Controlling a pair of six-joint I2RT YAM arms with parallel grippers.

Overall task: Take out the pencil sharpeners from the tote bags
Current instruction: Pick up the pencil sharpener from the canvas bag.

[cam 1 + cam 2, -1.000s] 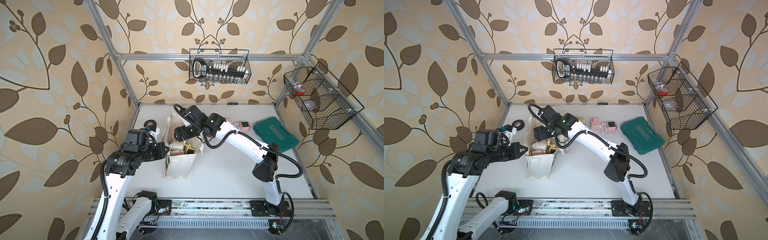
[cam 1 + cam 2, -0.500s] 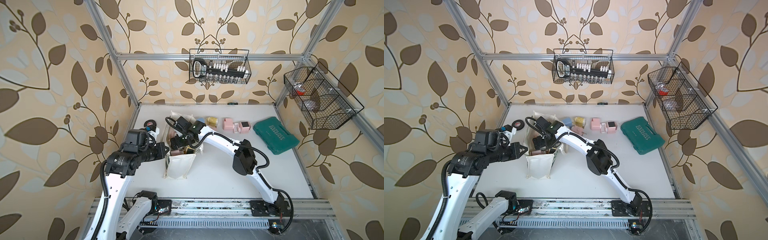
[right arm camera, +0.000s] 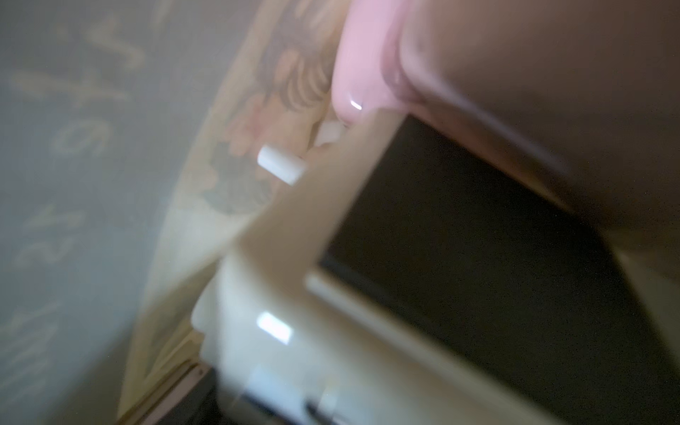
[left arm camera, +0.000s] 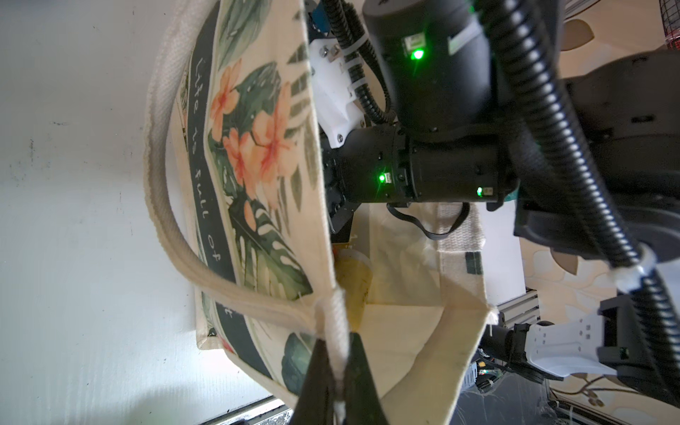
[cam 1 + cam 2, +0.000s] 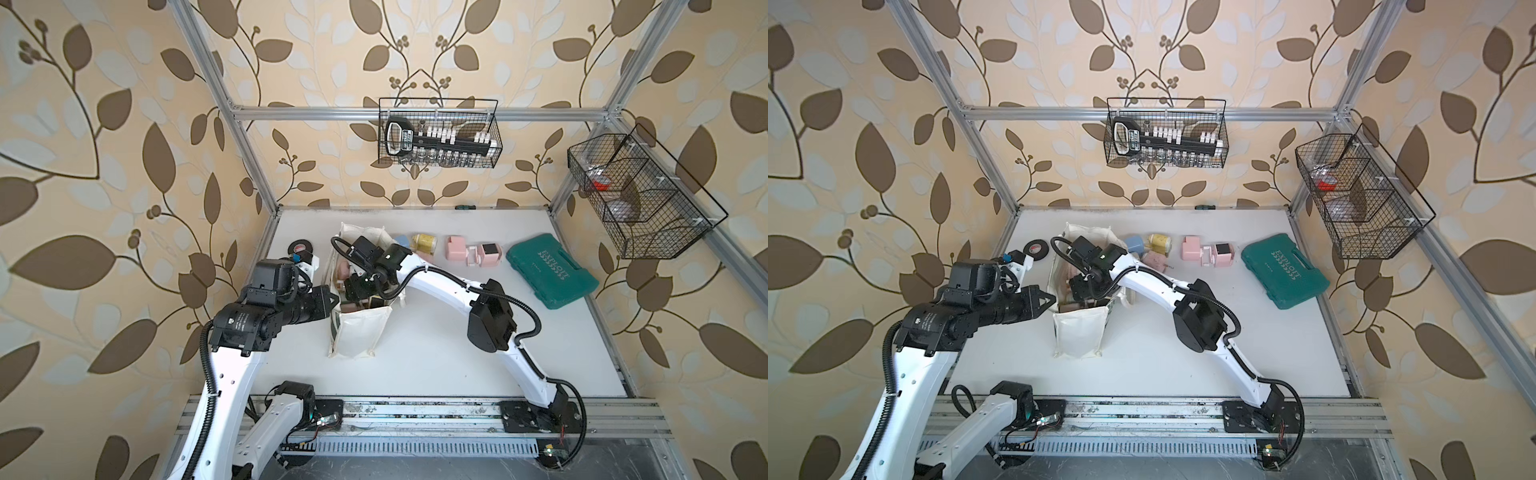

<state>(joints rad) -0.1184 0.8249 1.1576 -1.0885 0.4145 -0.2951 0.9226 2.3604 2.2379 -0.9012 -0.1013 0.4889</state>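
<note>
The cream tote bag stands open at the table's left, its leaf-and-flower face turned to my left wrist camera. My left gripper is shut on the bag's rim by the handle seam, and shows in a top view. My right gripper is down inside the bag among pencil sharpeners; its fingers are hidden. The blurred right wrist view shows, very close, a cream sharpener with a dark window and a pink one. On the table lie light blue, yellow and three pink sharpeners.
A teal EXPLOIT case lies at the right. A black tape roll sits behind my left arm. Black wire baskets hang on the back wall and right wall. The right arm arches over the table's middle.
My right gripper has dropped from above the bag's mouth down into the bag, and its elbow has swung left. The left gripper has kept its hold on the rim.
</note>
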